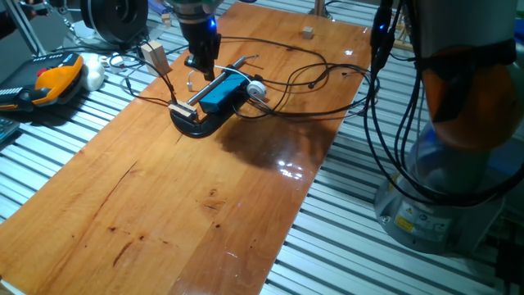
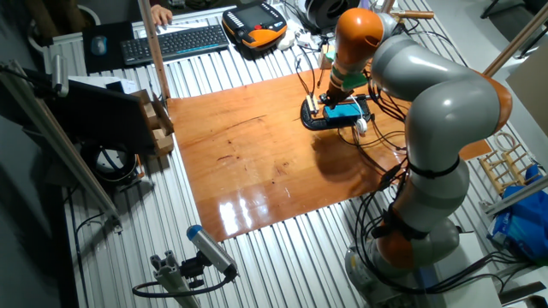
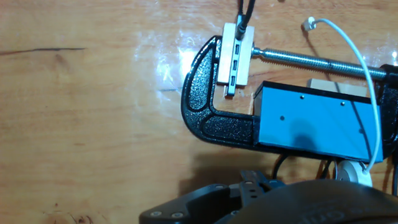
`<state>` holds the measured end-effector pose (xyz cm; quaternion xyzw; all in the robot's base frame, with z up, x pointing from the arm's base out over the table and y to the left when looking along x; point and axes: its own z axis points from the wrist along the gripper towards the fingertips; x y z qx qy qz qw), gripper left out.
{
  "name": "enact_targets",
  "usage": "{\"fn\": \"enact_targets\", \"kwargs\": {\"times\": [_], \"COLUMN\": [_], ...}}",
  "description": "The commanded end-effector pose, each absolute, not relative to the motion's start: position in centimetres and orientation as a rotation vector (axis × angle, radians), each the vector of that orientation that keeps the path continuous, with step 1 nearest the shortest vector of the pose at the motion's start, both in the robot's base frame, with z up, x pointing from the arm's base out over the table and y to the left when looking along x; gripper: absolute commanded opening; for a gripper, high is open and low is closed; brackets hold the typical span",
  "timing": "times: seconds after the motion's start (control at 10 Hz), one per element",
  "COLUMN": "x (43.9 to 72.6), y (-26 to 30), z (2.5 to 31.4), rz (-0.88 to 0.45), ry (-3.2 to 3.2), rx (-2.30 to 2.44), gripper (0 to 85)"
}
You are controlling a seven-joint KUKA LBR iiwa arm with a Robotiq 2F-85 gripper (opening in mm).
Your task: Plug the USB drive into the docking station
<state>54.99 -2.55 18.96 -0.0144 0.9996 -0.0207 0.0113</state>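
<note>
Step in hand: likely the approach, with the grasp not yet made.
Gripper: the gripper (image 1: 202,67) hovered just above the clamped parts. I could not tell how far its fingers were parted, but I could see nothing between them.
USB hub: a USB hub (image 3: 236,59) sat in the mouth of a black clamp (image 3: 199,106) on the tabletop (image 1: 205,205), with a dark cable at its top end.
Docking station: the docking station (image 3: 317,121) lay just beside the hub, apart from it, with a white cable (image 3: 354,46) across it.
Next move: probably lowering onto the drive and closing squarely on its long sides.
</note>
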Motion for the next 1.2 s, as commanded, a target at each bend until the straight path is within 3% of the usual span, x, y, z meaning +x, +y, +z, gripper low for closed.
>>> {"fn": "enact_targets", "kwargs": {"times": [0.0, 0.6, 1.1], "x": [55.1, 55.2, 55.2], "y": [-2.7, -3.7, -3.8], "z": [19.0, 18.9, 18.6], "rz": [-0.072, -0.100, -0.036], "ry": [3.108, 3.116, 3.130], "rx": [-0.042, -0.002, 0.030], "gripper": [0.0, 0.0, 0.0]}}
